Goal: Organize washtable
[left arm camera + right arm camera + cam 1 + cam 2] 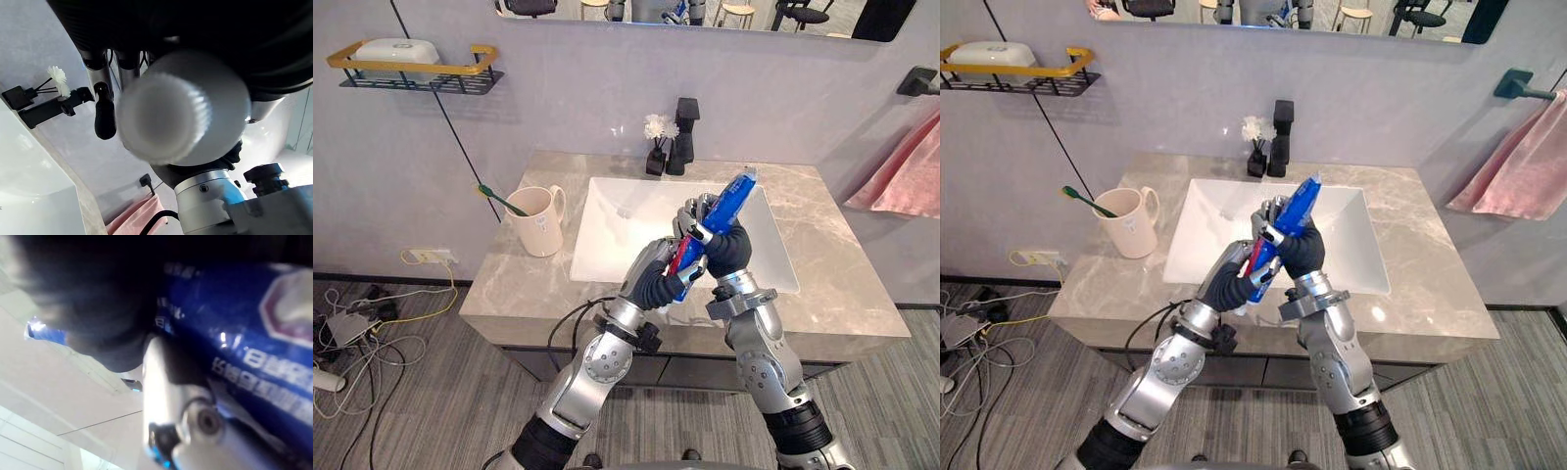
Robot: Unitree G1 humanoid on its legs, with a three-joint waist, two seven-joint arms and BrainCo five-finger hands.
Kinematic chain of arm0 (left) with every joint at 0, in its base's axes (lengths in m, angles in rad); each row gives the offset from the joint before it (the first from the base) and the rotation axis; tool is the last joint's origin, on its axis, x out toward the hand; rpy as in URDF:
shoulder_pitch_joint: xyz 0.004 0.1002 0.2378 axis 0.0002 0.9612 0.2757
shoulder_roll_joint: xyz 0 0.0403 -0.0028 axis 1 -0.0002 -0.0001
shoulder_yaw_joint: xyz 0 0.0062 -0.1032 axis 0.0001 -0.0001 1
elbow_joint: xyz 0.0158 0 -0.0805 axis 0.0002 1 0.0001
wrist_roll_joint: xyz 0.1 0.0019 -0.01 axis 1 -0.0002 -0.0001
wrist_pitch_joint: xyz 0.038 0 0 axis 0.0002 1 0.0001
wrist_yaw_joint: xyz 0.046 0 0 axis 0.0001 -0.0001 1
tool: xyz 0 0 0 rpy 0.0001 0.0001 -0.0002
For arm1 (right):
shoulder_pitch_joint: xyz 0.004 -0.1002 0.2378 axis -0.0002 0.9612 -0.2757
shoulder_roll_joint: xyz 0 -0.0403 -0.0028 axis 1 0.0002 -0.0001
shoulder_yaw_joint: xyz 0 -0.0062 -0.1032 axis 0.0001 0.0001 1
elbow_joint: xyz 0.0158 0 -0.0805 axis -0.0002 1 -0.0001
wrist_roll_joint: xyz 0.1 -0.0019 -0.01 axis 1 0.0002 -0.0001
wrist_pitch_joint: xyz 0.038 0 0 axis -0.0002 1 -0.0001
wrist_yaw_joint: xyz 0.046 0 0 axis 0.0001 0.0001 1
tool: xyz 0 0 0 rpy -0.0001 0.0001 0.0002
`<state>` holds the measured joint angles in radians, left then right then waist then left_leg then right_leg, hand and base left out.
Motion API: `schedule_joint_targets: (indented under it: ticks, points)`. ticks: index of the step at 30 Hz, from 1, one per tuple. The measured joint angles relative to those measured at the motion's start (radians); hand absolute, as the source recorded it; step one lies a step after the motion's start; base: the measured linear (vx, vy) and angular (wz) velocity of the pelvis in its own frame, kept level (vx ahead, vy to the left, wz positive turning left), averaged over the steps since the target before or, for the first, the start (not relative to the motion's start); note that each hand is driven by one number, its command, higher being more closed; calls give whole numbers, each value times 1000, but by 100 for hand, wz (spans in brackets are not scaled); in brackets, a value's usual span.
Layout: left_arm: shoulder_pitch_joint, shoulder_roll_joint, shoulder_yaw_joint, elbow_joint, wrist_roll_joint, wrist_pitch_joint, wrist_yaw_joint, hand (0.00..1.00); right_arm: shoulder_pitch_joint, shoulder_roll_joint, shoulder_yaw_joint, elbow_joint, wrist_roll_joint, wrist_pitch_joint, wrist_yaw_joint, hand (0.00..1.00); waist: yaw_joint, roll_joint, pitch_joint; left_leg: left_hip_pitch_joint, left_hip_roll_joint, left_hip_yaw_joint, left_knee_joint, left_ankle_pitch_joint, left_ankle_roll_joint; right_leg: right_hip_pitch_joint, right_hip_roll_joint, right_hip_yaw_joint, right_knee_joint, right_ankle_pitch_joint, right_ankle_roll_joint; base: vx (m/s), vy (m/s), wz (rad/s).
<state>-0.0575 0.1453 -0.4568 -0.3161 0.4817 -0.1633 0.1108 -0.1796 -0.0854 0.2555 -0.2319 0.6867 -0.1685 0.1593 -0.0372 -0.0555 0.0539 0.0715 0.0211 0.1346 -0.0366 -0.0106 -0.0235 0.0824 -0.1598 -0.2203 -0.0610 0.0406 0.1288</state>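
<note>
The right robot hand [729, 251] is clamping its fingers round the middle of a toothpaste tube [734, 194], while the left robot hand [649, 281] is curling round the tube's lower end. The tube is slanting upward above the sink [607, 240], clear of the bench [847, 284]. It is showing a glossy blue body, a red patch and a ribbed white cap [166, 115]. White writing is running along the blue, too blurred to read. Left of the sink, a cream cup [539, 225] is holding a green toothbrush [499, 199], and a black tap [683, 137] is standing behind.
</note>
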Motion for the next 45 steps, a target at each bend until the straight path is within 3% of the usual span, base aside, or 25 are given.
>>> schedule_joint_targets:
  ticks: [6,10,14,19,23,28,37,45]
  points:
    - [35,23,63,-113,2,-1,5,0,-29,4,-1,-30,-23,-18,2,100,0,6,-1,0,-3,-25,-12,13,-1,7,-2,-27,0,-3,2,-26,-17,12]
    - [60,15,316,-315,-33,-42,136,0,43,-20,-98,10,-30,-20,-28,100,10,11,-2,2,-5,-47,-20,18,-3,22,-2,-52,-9,-5,2,-10,-27,15]
    - [148,10,437,-362,-62,-78,173,0,60,-40,-146,9,-32,-20,-31,100,25,27,-10,3,-4,-50,-30,20,-6,24,0,-55,-16,-6,3,-2,-4,3]
    - [247,-58,632,-316,-119,-77,193,0,63,-40,-184,-3,-70,-20,-33,100,33,28,-10,7,-4,-57,-35,21,-7,37,2,-66,-29,-6,3,-5,-15,5]
    - [312,-108,801,-153,-161,-46,226,0,76,-39,-254,-75,-78,-24,-39,100,55,27,-10,12,-6,-63,-54,26,-6,36,1,-73,-30,-8,5,-7,-10,4]
    - [334,-137,873,112,-239,-14,220,0,76,-27,-296,-75,-83,-26,-55,100,57,20,-9,11,-7,-65,-57,27,-7,35,0,-78,-30,-12,4,-3,-4,2]
    - [342,-148,868,763,-336,66,161,0,74,-21,-336,-75,-105,-60,-97,100,54,7,-9,-6,-3,-62,-58,26,-7,18,3,-79,-30,-17,4,0,0,0]
    - [340,-176,809,963,-337,81,87,0,69,-20,-333,-75,-122,-68,-118,100,57,-15,-4,-6,-4,-65,-58,26,-7,18,1,-81,-28,-17,4,-12,-4,0]
